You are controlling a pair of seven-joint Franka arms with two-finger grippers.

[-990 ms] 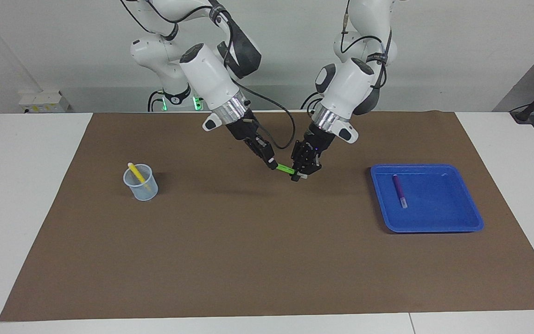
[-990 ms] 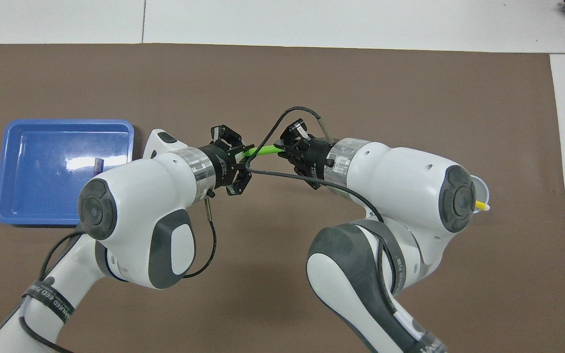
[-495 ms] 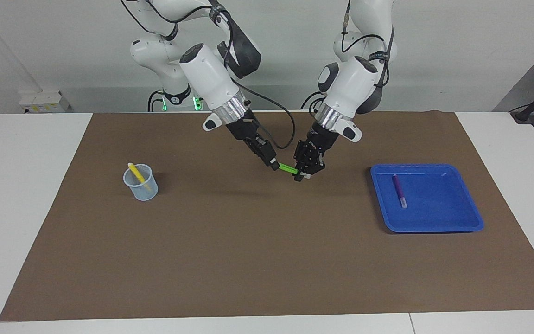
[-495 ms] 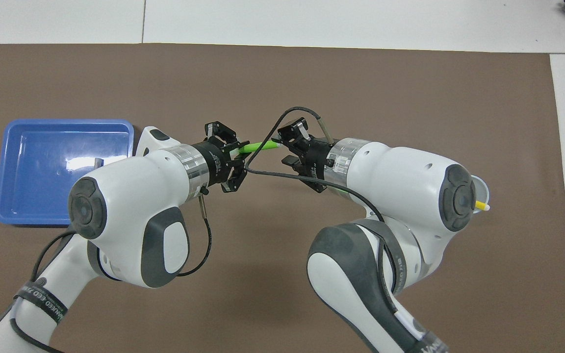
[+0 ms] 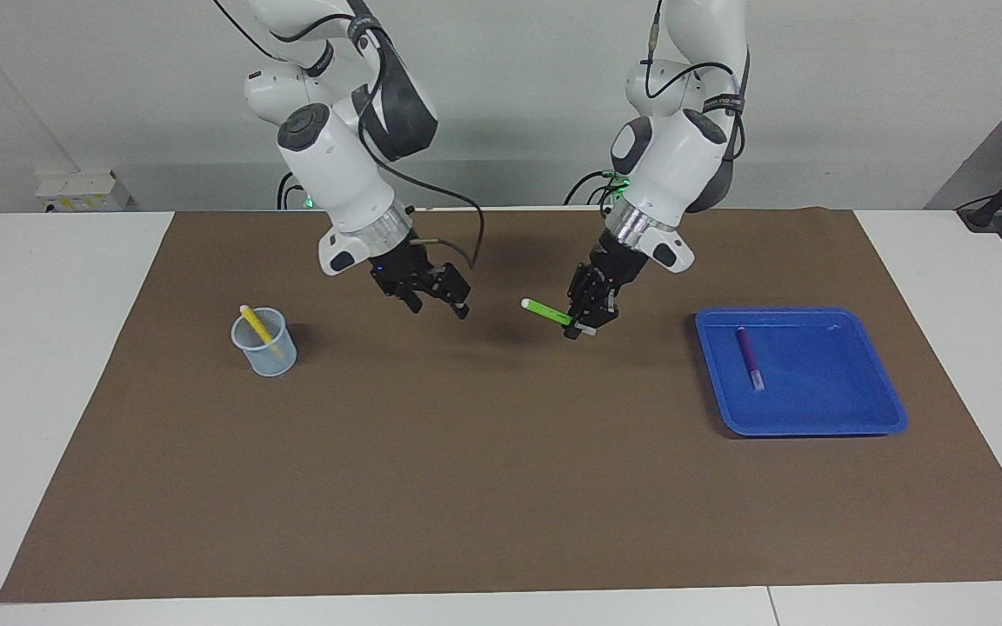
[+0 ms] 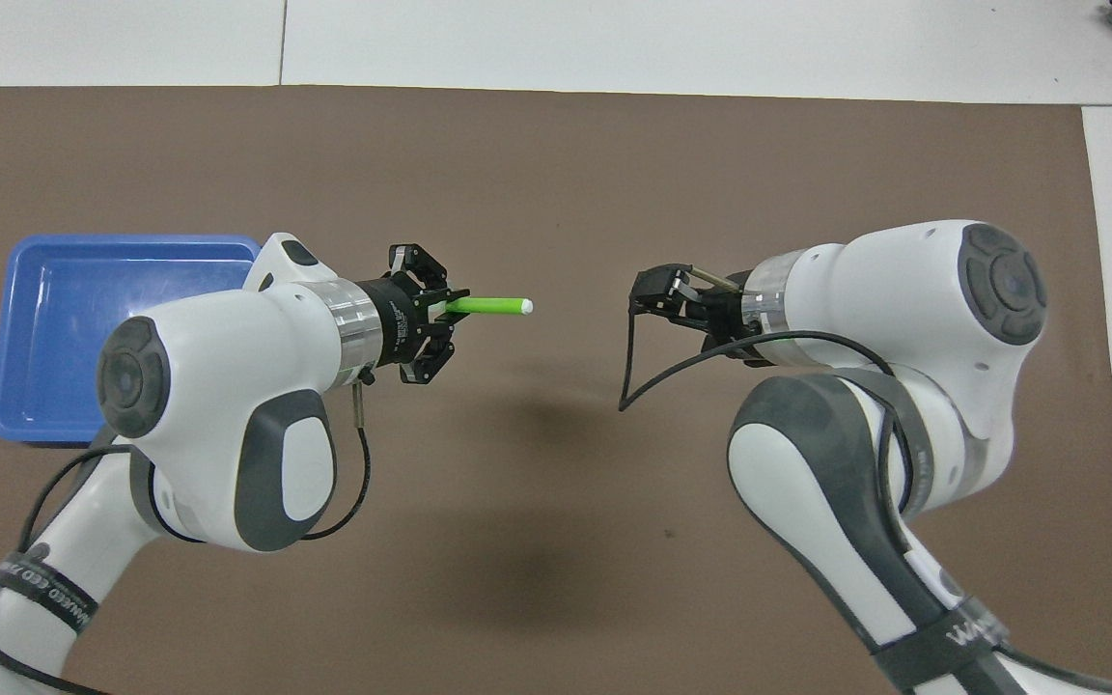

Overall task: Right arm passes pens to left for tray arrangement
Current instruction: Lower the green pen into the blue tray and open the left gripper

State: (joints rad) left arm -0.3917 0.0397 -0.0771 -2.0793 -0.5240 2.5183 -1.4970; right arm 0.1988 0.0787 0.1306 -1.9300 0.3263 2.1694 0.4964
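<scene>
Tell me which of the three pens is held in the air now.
The green pen, gripped by the left claw above the mat. The purple pen lies in the blue tray; the yellow pen stands in the cup.

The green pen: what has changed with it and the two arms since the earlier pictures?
The right end effector let go of the green pen, opened, and pulled back toward the cup. The left end effector, shut on the green pen, now carries it alone and has shifted slightly toward the blue tray. Unchanged: the purple pen lies in the tray, and the yellow pen stands in the cup.
</scene>
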